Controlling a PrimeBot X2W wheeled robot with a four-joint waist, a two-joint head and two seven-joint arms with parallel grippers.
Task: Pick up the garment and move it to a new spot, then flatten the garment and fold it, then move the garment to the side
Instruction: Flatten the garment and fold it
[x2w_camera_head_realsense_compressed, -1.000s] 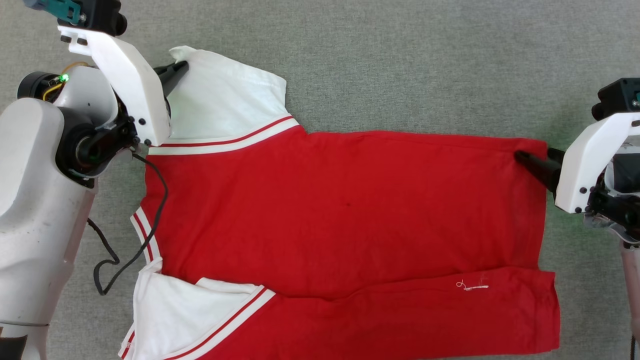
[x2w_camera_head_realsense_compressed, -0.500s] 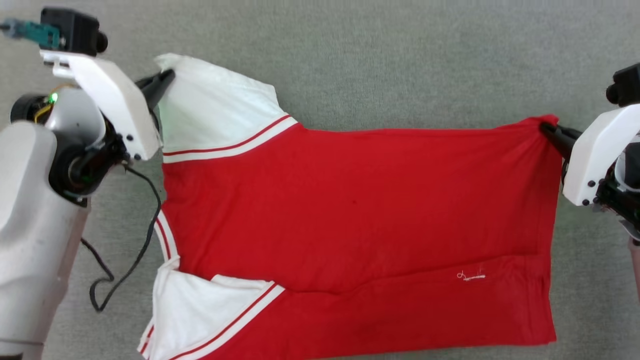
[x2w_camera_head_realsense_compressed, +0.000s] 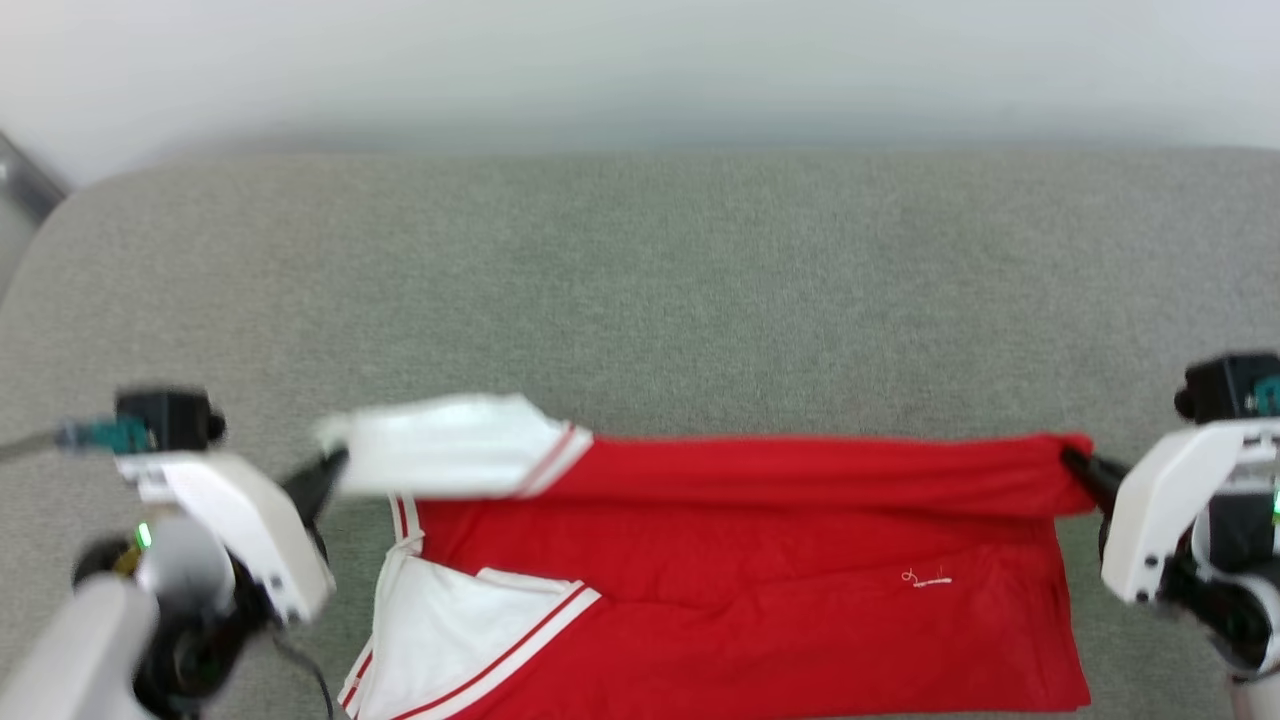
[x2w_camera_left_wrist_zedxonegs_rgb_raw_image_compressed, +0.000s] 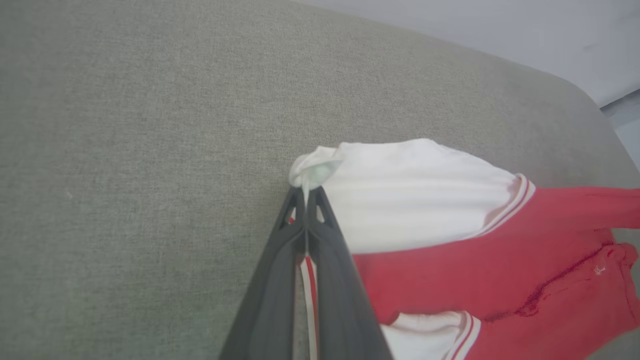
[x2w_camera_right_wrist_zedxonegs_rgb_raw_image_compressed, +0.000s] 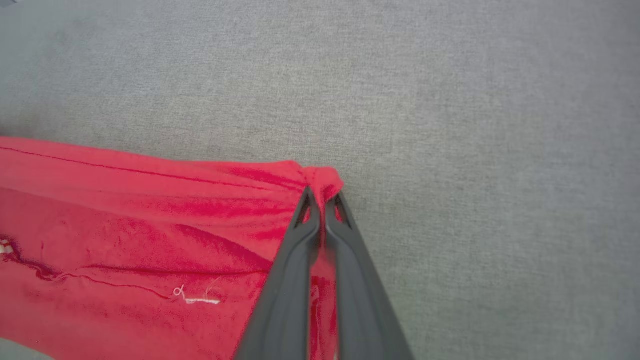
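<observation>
Between left tool (x2w_camera_head_realsense_compressed: 330, 468) and right tool (x2w_camera_head_realsense_compressed: 1075, 463), both clamped, stretches one garment (x2w_camera_head_realsense_compressed: 760, 560).

garment (x2w_camera_head_realsense_compressed: 760, 610): red jersey, white sleeves, red-and-white striped trim
pose: far edge stretched taut, doubled over
place: grey cloth surface (x2w_camera_head_realsense_compressed: 640, 300)

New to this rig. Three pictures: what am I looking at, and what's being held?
It is a wheeled robot with two arms. The wide picture is from its head camera, looking down on a grey fabric surface. The other two come from wrist cameras, each looking along that arm's two dark fingers. A red jersey with white sleeves lies there, its far edge stretched between the arms. The left fingers are shut on a white sleeve; the right fingers are shut on the red hem corner.
</observation>
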